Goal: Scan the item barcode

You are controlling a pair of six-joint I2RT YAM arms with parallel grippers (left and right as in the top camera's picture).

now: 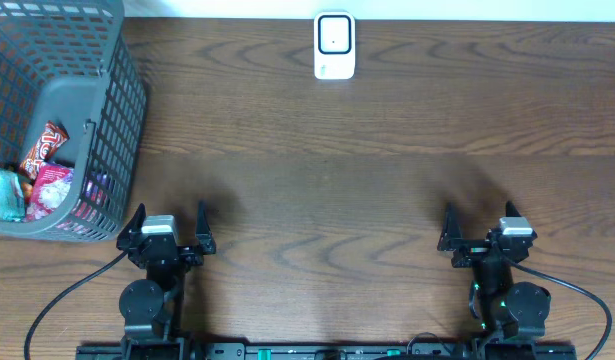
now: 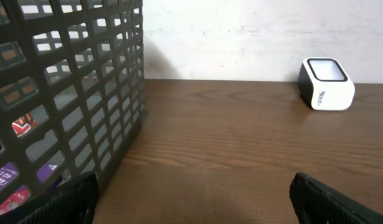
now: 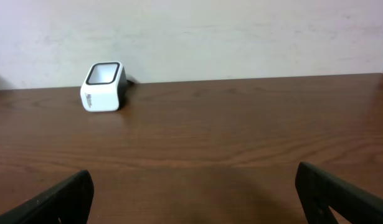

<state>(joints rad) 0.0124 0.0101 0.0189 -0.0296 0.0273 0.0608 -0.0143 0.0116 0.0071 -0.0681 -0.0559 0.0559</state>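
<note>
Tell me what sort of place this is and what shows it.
Probably a mock shop checkout for robot practice: a white countertop barcode scanner stands at the far edge of a wooden table, and a grey plastic shopping basket holds packaged snacks at the left.

The table is dark brown with wavy wood grain. Far ahead, between the two sets of jaws, the scanner is white with a black-framed pale window. Ahead and left of the left jaws, the basket is a grey square lattice holding a red packet, a pink packet and a teal packet. The left gripper and right gripper are black.
</note>
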